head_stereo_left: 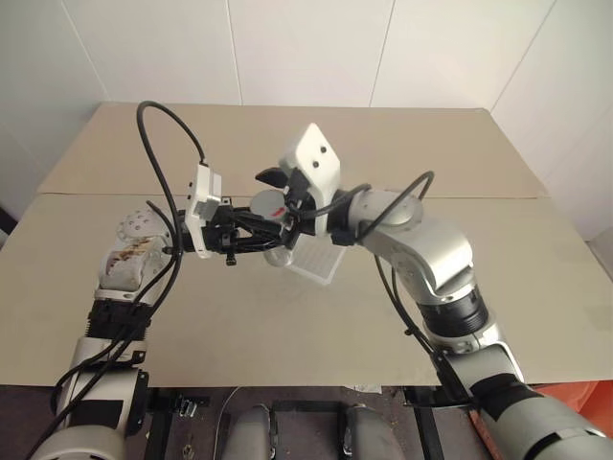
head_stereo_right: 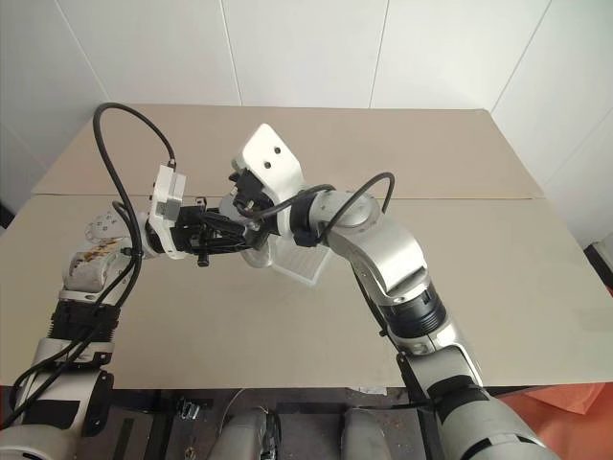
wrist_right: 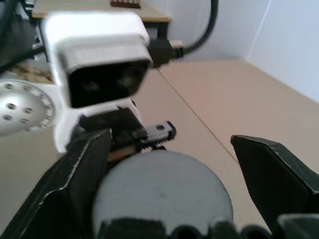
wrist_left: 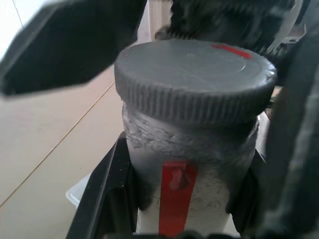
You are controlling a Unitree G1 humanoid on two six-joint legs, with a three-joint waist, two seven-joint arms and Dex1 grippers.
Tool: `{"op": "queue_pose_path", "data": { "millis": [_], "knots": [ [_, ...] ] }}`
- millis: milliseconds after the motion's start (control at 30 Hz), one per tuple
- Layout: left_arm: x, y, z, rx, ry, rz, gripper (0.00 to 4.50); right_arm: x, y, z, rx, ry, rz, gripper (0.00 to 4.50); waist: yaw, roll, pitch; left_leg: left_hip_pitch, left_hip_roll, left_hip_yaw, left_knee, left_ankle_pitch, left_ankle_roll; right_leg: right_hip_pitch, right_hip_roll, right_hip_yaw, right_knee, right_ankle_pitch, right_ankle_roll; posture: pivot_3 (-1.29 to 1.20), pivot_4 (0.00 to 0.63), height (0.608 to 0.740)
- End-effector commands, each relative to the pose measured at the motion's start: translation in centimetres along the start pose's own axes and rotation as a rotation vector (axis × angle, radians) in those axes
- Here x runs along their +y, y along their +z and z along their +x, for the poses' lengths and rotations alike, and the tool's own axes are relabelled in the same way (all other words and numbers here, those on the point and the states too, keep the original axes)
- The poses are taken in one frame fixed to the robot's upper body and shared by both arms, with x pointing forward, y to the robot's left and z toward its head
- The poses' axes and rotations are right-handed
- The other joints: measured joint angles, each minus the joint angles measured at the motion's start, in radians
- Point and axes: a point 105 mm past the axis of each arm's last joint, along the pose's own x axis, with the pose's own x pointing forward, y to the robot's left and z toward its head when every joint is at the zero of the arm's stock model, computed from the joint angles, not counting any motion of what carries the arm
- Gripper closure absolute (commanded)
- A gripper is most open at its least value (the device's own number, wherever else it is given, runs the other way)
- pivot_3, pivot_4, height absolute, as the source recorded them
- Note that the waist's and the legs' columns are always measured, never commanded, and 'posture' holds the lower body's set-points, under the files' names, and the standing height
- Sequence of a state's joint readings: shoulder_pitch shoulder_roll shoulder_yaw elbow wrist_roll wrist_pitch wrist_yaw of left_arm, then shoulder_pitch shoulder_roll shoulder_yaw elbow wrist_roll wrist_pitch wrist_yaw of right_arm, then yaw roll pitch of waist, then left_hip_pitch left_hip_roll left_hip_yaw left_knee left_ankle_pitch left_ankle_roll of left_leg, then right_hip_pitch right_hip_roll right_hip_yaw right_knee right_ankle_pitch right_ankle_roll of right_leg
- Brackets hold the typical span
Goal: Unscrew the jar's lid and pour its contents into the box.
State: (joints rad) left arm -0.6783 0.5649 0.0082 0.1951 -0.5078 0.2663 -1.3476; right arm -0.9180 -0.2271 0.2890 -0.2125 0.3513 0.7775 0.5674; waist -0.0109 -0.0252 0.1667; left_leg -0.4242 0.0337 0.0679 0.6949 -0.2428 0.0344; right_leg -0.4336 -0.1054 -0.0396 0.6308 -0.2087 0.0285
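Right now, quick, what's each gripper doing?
Left gripper: shut on the jar, lid still on.
Right gripper: open, fingers either side of the lid.

Head views: bright, even, diffuse indoor light; no hard glare. Soft faint shadow on table (head_stereo_left: pixel 316 316) under arms, around 6 o'clock of box (head_stereo_left: pixel 316 264). Head views sharp throughout, slight wide-angle bending near edges. Left wrist view: lid (wrist_left: pixel 192 79) moderately sharp, dark finger at 10 o'clock blurred. Right wrist view: soft all over; near fingers and lid out of focus, pale wall at 2 o'clock bright.
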Motion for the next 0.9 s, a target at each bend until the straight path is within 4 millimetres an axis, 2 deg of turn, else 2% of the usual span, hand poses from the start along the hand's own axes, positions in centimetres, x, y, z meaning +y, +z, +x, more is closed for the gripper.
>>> {"op": "queue_pose_path", "data": {
  "millis": [33, 467, 733, 900],
  "knots": [
    [0.1, 1.3, -0.5, -0.006, 0.004, 0.061, 2.57, -1.2, 1.4, -0.9, -0.042, -0.039, -0.059, 0.03, -0.001, 0.000, 0.000, 0.000, 0.000, 0.000, 0.000, 0.000, 0.000, 0.000, 0.000, 0.000, 0.000, 0.000, 0.000, 0.00, 0.150, 0.740],
    [-0.3, 1.5, -2.7, 0.029, 0.031, 0.054, 2.57, -3.9, 1.1, -5.3, -0.044, -0.105, -0.054, 0.03, -0.002, 0.000, 0.000, 0.000, 0.000, 0.000, 0.000, 0.000, 0.000, -0.001, 0.000, 0.000, 0.000, 0.000, 0.000, 0.00, 0.150, 0.740],
    [-0.1, 1.5, -2.5, 0.028, 0.036, 0.058, 2.57, -1.8, 1.6, -5.9, -0.082, 0.015, -0.076, 0.03, -0.002, 0.000, 0.000, 0.000, 0.000, 0.001, 0.000, 0.000, 0.000, -0.001, 0.000, 0.000, 0.000, 0.000, 0.000, 0.00, 0.150, 0.740],
    [0.2, 1.4, -1.7, 0.015, 0.033, 0.064, 2.57, 0.5, 2.5, -5.9, -0.128, 0.149, -0.088, 0.03, -0.002, 0.000, 0.000, 0.000, 0.000, 0.001, 0.000, 0.000, 0.000, -0.001, 0.000, 0.001, 0.000, 0.000, 0.000, 0.00, 0.150, 0.740]
  ]
}}
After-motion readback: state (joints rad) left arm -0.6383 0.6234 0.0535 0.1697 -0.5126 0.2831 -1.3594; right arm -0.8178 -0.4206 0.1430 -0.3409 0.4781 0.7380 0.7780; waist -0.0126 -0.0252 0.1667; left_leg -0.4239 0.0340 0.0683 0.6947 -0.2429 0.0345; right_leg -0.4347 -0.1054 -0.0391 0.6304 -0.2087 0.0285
